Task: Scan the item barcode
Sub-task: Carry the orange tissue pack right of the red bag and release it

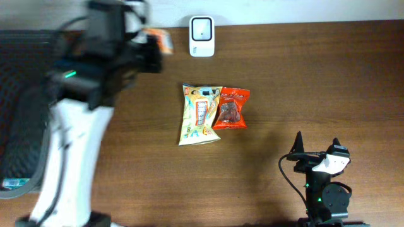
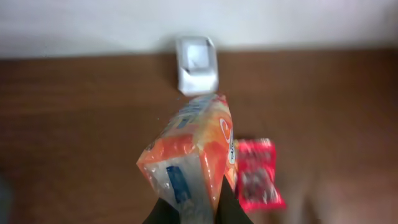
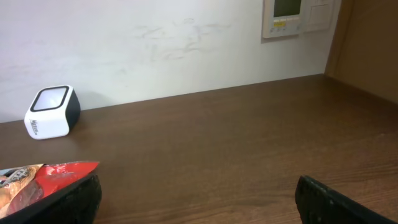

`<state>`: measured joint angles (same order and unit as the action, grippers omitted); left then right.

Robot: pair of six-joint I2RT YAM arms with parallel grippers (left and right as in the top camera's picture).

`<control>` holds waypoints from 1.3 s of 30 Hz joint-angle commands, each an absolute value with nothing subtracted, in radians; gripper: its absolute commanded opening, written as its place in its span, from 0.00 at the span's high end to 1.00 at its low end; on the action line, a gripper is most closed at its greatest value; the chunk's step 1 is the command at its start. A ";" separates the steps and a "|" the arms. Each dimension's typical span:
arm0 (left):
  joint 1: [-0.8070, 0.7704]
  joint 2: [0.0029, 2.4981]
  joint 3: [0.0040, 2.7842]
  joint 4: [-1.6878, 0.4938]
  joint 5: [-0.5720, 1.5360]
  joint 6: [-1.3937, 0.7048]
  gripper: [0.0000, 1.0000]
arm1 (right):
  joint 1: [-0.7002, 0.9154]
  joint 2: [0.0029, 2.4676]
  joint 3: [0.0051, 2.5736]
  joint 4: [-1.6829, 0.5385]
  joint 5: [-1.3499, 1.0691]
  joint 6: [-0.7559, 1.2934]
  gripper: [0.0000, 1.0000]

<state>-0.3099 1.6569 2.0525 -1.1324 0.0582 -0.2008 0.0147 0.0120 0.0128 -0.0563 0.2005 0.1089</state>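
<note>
left wrist: left gripper clamps orange packet | overhead: packet blurred

Right wrist view: desk, scanner, two packets.
White scanner at desk's far edge, against the wall; red snack packet nearer, partly behind one finger of the wide-spread right gripper.

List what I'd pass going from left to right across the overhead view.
Left arm → orange snack packet it holds up off the table → white scanner → red snack packet → open right gripper.
</note>
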 commanded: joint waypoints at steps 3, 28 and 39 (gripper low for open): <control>-0.485 1.850 2.035 -1.069 0.104 -0.171 1.00 | 0.020 0.008 0.006 -0.061 0.202 0.117 0.01; -0.770 2.338 2.035 -0.714 0.191 -0.534 0.93 | 0.020 0.008 0.006 -0.062 0.202 0.117 0.02; -0.767 2.354 2.040 -0.641 0.123 -0.410 0.01 | 0.020 0.008 0.006 -0.062 0.202 0.117 0.02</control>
